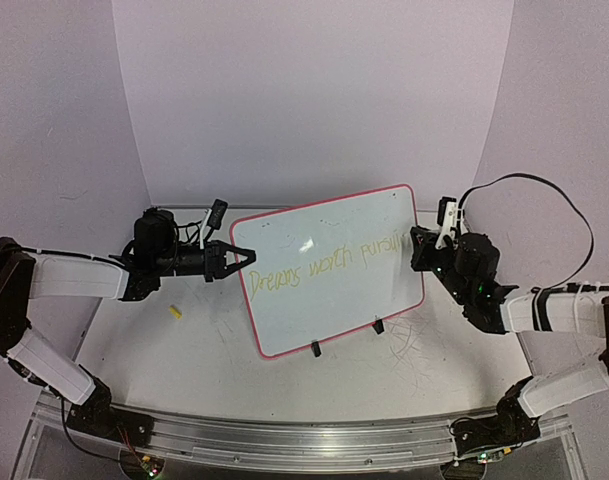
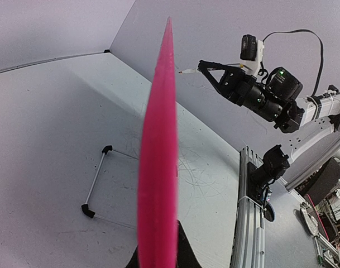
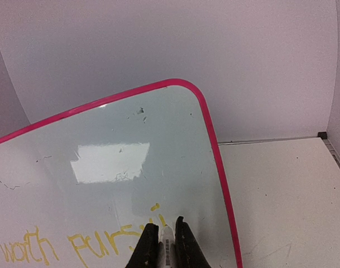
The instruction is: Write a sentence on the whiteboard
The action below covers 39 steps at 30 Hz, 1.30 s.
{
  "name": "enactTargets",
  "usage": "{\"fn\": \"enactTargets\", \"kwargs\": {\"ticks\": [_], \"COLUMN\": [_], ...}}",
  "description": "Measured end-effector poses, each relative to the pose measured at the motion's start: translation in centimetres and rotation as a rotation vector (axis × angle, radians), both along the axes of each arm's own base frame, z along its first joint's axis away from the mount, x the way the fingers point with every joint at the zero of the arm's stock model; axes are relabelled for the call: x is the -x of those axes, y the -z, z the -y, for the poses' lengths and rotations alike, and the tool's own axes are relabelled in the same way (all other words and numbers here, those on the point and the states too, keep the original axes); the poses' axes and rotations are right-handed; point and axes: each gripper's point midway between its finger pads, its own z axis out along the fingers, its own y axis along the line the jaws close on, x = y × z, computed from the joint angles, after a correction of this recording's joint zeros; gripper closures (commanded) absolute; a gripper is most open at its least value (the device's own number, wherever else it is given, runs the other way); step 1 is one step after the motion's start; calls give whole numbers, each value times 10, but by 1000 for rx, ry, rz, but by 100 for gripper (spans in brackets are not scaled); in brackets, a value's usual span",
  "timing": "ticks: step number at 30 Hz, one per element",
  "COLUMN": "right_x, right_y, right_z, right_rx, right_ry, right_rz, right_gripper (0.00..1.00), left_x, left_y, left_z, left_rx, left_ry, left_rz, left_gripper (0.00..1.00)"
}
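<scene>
From above, you see your left claw (image 1: 241,257) pinching the whiteboard's (image 1: 324,315) left edge. Your right claw (image 1: 421,247) sits at the board's right edge, where the yellow sentence (image 1: 329,262) ends.

In the left wrist view, the whiteboard shows edge-on, rising from that claw.

In the right wrist view, the claw is pressed onto a white marker (image 3: 166,249) at the sentence's last word.

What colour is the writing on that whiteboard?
Yellow. The writing on the whiteboard shows best in the right wrist view.
</scene>
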Motion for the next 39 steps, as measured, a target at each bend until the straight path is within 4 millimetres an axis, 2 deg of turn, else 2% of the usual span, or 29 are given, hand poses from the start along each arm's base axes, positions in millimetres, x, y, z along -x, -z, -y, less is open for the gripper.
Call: {"fn": "enactTargets", "kwargs": {"ticks": [8,28,39], "right_x": [-9,-14,-6], "right_y": [4,11,32], "right_z": [-5,-4,1], "right_rx": [16,34,45], "right_ry": [4,26,26], "right_rz": [-11,-23,-67], "right_gripper": [100,100,100], "left_x": [0,0,0], "left_y": [0,0,0], "left_z": [0,0,0], "left_rx": [0,0,-1], "left_ry": [0,0,-2], "left_rz": [0,-1,-3], "left_gripper": [100,100,100]}}
